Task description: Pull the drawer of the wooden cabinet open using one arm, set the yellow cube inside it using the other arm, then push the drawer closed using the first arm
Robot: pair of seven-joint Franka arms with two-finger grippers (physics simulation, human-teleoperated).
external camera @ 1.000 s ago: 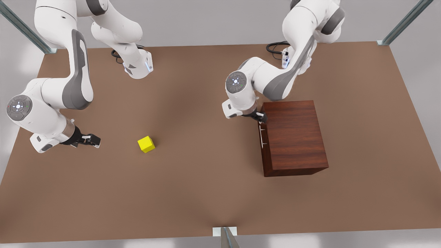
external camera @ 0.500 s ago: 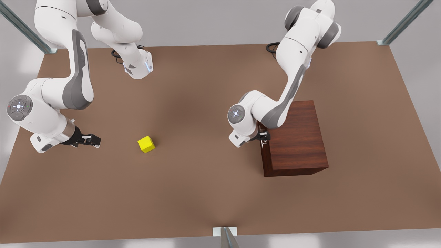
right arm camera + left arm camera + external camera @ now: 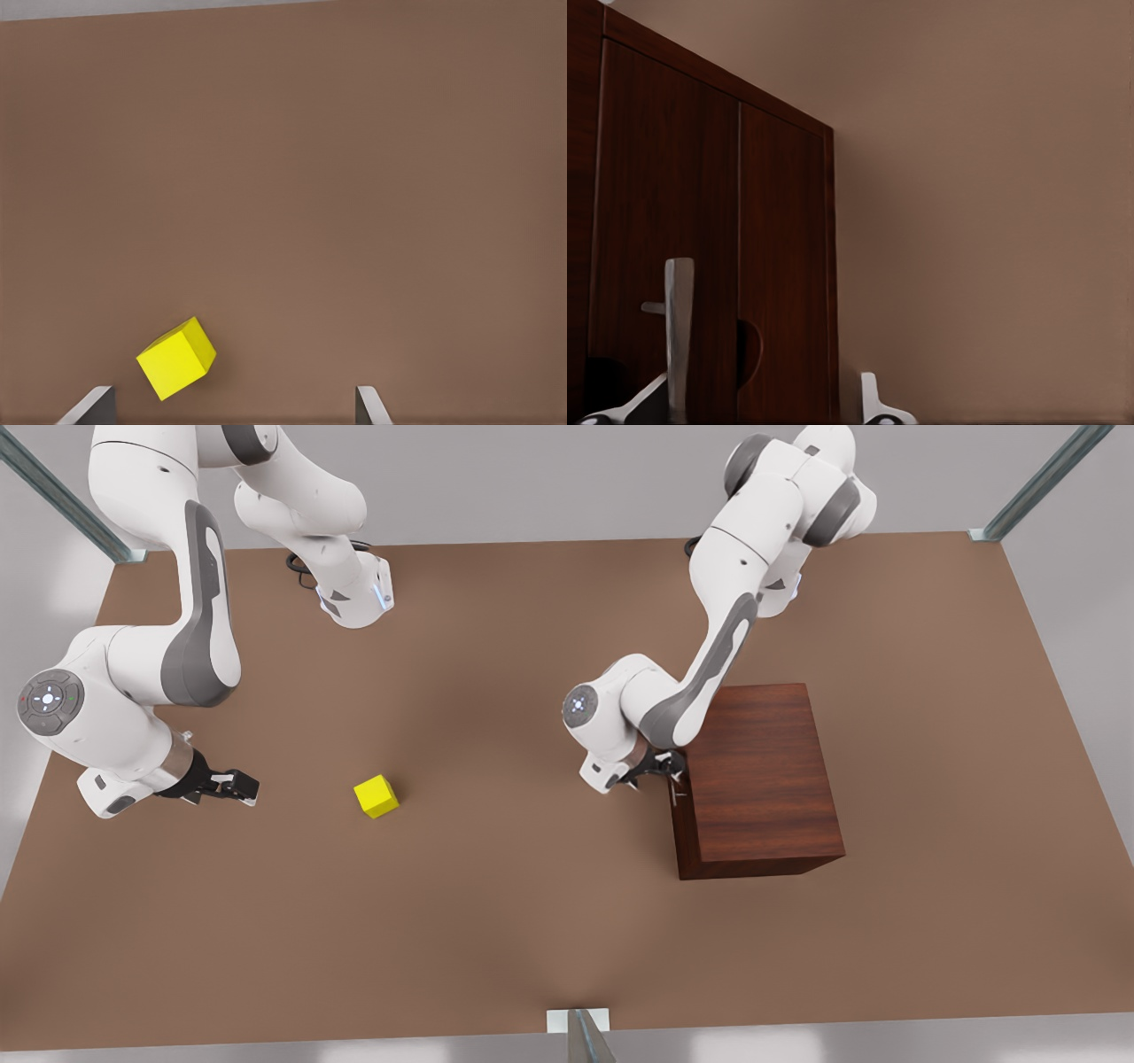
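The yellow cube (image 3: 376, 795) lies on the brown surface (image 3: 496, 921) at about 8 o'clock from the middle of the front view, untouched. Just at its 9 o'clock side, near but apart, hovers the right tool (image 3: 232, 786), which waits; in the right wrist view its fingertips (image 3: 89, 405) stand wide apart with the cube (image 3: 177, 358) ahead of them and turned at an angle to the gap, so this tool is released.

Farther over, at about 3 o'clock from the middle, stands the wooden cabinet (image 3: 762, 779), with the drawer (image 3: 709, 266) flush in its front and not yet pulled out. The left tool (image 3: 663, 766) is right at that front panel. In the left wrist view the silver handle (image 3: 679, 332) runs upward close beside one fingertip (image 3: 629, 409), while the other fingertip (image 3: 873, 403) sits well off to the side, past the cabinet's edge. The tool is released, grasping nothing.

The risk, as I judge it, is in the closing: the bar sits close against one finger rather than centred in the gap, so a clench could pinch it off-centre, slip along the thin metal, or shove the cabinet across the surface instead of drawing the drawer out. Later, the cube's skewed pose could make the right tool catch it by its corners and twist it loose.
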